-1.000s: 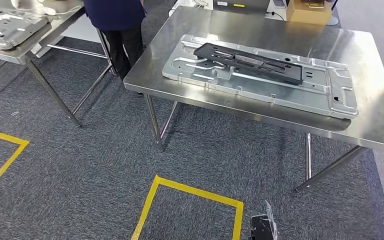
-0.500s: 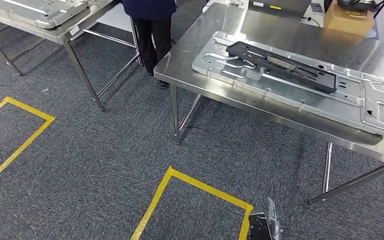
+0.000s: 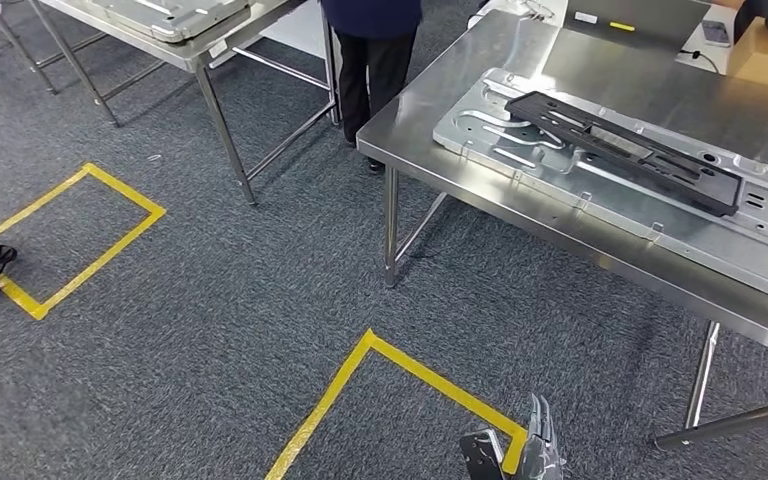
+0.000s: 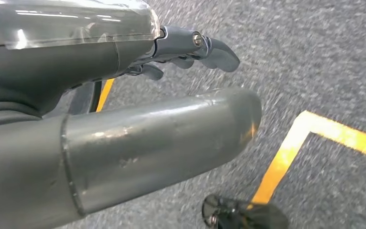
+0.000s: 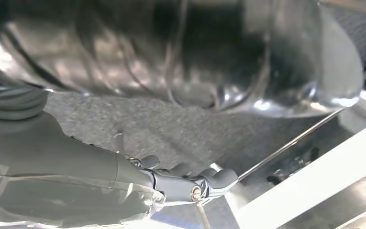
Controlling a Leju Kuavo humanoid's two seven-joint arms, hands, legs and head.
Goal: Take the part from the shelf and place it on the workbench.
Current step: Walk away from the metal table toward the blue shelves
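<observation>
From the head view, the workbench (image 3: 520,80) is brushed stainless steel on thin tube legs, shiny and a bit scuffed. A big stamped metal panel (image 3: 600,180) lies flat on it, full of ribs and cutouts, and the part (image 3: 625,150), a long flat black plastic frame with slots, rests right on top of that panel. Floor's speckled grey carpet (image 3: 210,330) with yellow tape (image 3: 400,365) boxes. A person (image 3: 375,40) in dark clothes stands by the bench's far corner.

Left wrist view: left hand (image 4: 124,119) hangs over the carpet, smooth grey thumb out, dark fingers straight and apart, holding nothing.

Right wrist view: right hand (image 5: 171,183), fingers loosely spread, nothing in it.
</observation>
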